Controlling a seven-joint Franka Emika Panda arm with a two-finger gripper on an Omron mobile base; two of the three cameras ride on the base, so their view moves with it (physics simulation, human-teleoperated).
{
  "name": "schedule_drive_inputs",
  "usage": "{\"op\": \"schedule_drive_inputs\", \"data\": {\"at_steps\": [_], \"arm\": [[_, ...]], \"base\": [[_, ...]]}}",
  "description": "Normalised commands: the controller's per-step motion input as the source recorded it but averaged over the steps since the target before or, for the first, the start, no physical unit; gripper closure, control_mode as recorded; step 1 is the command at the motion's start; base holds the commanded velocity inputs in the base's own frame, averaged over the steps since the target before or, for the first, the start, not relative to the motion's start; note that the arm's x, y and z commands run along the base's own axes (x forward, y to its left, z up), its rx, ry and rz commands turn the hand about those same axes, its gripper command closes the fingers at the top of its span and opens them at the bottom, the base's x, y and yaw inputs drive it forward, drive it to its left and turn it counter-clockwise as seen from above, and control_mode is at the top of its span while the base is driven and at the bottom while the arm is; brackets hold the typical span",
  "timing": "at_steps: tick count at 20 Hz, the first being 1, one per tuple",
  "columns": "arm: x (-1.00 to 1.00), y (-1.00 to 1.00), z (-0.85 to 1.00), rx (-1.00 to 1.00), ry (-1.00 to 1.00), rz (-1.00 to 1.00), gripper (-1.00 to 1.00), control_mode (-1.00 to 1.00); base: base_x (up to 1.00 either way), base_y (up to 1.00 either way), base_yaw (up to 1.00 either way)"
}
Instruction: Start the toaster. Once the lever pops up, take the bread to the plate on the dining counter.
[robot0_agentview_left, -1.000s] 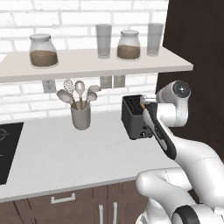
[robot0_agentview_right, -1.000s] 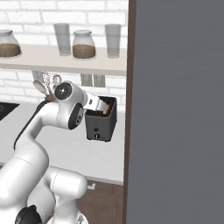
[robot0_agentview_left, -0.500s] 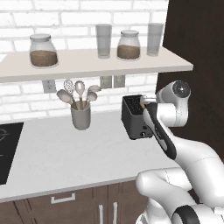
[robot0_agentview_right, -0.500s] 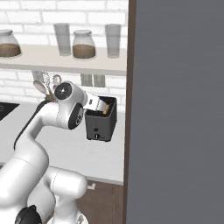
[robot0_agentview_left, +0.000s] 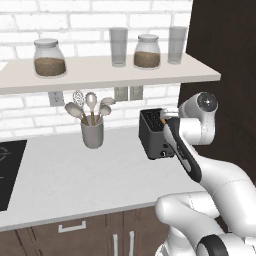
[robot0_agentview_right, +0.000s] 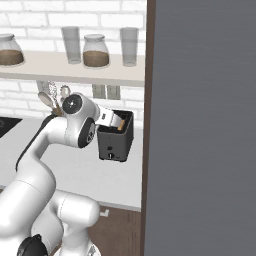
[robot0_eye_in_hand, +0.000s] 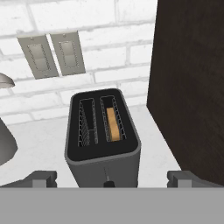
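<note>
Hovering wide open above the toaster (robot0_eye_in_hand: 103, 144), the gripper (robot0_eye_in_hand: 111, 178), bread (robot0_eye_in_hand: 113, 124) in the right slot.

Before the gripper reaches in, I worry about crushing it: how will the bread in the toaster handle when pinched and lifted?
The bread stands on edge in one slot of the toaster, a thin slice, so probably light. It may flex or dent under a firm pinch. The close wire guides could snag it on a tilted lift.

White brick wall (robot0_agentview_left: 75, 15), pale shelf (robot0_agentview_left: 100, 72) – white worktop (robot0_agentview_left: 75, 175), dark tall cabinet (robot0_agentview_left: 225, 45)
</note>
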Motion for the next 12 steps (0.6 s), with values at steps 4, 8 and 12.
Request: {"op": "schedule_drive_inputs", "data": {"at_steps": [4,8,12], "arm": [[0.0,0.0,0.0,0.0,0.0,0.0,-1.0,-1.0],[0.0,0.0,0.0,0.0,0.0,0.0,-1.0,-1.0],[0.0,0.0,0.0,0.0,0.0,0.0,-1.0,-1.0]], "base": [[0.0,0.0,0.0],[0.0,0.0,0.0],[0.0,0.0,0.0]]}}
